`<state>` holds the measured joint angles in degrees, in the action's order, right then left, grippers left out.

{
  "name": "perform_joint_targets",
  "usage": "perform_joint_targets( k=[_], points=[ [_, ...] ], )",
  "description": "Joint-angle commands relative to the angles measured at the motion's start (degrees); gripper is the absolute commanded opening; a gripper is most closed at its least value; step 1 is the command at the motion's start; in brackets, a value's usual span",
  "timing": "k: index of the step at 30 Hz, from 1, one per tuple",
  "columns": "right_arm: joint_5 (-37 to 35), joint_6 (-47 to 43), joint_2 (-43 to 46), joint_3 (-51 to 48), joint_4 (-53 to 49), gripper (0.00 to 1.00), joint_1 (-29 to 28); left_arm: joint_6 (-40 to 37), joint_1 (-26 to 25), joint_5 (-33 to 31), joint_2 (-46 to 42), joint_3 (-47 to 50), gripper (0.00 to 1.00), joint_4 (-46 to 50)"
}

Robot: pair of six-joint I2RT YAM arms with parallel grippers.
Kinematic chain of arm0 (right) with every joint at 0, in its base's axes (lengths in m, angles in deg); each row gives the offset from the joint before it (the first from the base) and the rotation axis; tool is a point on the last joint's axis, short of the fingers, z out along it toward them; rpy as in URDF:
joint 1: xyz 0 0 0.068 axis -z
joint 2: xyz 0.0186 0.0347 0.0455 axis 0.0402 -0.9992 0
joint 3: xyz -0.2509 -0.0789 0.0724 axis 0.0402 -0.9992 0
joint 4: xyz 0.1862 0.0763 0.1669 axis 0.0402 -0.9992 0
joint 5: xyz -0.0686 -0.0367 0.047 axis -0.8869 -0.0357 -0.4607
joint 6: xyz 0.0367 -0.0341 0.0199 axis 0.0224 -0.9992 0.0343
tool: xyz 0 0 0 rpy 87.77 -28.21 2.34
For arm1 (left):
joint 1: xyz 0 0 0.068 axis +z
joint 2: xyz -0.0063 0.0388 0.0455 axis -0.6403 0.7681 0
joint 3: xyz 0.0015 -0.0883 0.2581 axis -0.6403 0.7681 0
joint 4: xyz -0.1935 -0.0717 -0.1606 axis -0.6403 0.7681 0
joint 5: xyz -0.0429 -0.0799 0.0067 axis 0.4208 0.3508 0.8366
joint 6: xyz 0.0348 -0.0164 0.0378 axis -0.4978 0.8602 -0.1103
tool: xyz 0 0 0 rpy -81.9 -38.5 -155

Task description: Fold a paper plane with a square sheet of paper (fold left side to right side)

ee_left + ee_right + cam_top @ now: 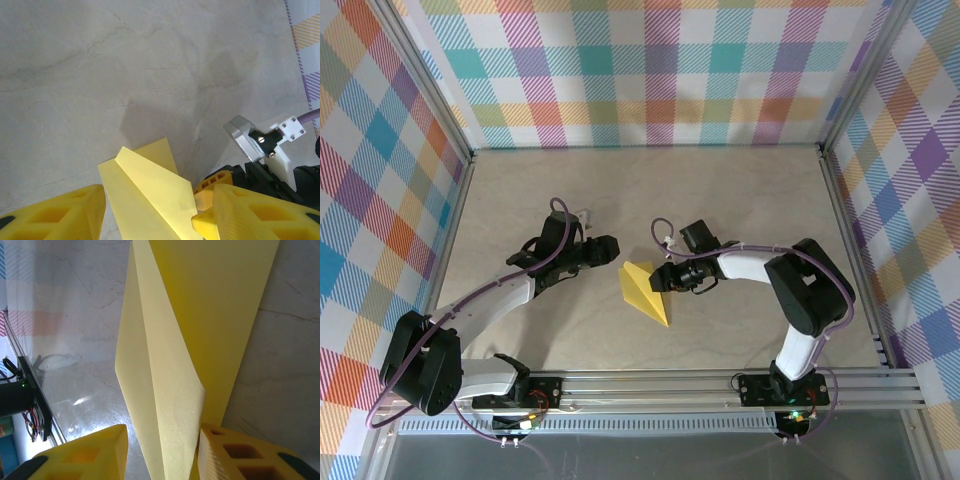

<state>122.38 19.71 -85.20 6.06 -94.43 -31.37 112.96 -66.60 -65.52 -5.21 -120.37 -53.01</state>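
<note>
The yellow sheet of paper (645, 292) lies mid-table, folded into a pointed shape with its tip toward the arm bases. In the left wrist view the paper (145, 195) shows a raised folded flap with a crease along it. My left gripper (610, 248) hovers just left of the paper, open, its fingers (65, 215) apart with nothing between them. My right gripper (658, 280) is at the paper's right edge, open, with the raised flap (175, 405) standing between its fingers (245, 455). One right pad touches the flap's edge.
The beige tabletop (740, 190) is walled by checked panels (640, 70) at the back and both sides. An aluminium rail (720, 385) carries both arm bases along the near edge. The right arm's wrist bracket (260, 137) sits close to my left fingers.
</note>
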Motion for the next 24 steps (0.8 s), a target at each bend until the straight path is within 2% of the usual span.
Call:
perform_joint_targets(
  k=[1,4,7,9,14,17,24],
  points=[
    [2.27,-0.01,-1.53,-0.43,2.69,0.36,0.36,-0.43,0.59,1.05,0.35,-1.86,0.59,-0.02],
    [2.12,0.07,-1.71,-0.47,3.25,0.28,0.36,-0.34,0.7,1.53,0.2,-2.37,0.59,-0.16],
    [1.58,0.46,-0.12,-0.71,4.04,0.11,0.44,0.82,1.07,2.67,-0.34,-2.36,0.6,-1.96],
    [0.24,0.69,3.15,-1.06,4.3,0.06,0.54,1.62,1.91,4.51,-0.94,-2.76,0.6,-3.36],
    [-0.13,1.15,13.17,-1.91,6.94,0.04,2.38,3.16,5.47,10.25,-3.71,-4.2,0.65,-7.29],
    [1.99,3.35,18.22,-3.45,12.11,0.03,4.03,3.81,7.21,15.11,-5.16,-4.74,0.67,-10.99],
    [7.35,10.52,25.16,-4.92,22.89,0.03,5.72,5.9,7.45,27.92,-6.31,-3.89,0.66,-20.73]
  ],
)
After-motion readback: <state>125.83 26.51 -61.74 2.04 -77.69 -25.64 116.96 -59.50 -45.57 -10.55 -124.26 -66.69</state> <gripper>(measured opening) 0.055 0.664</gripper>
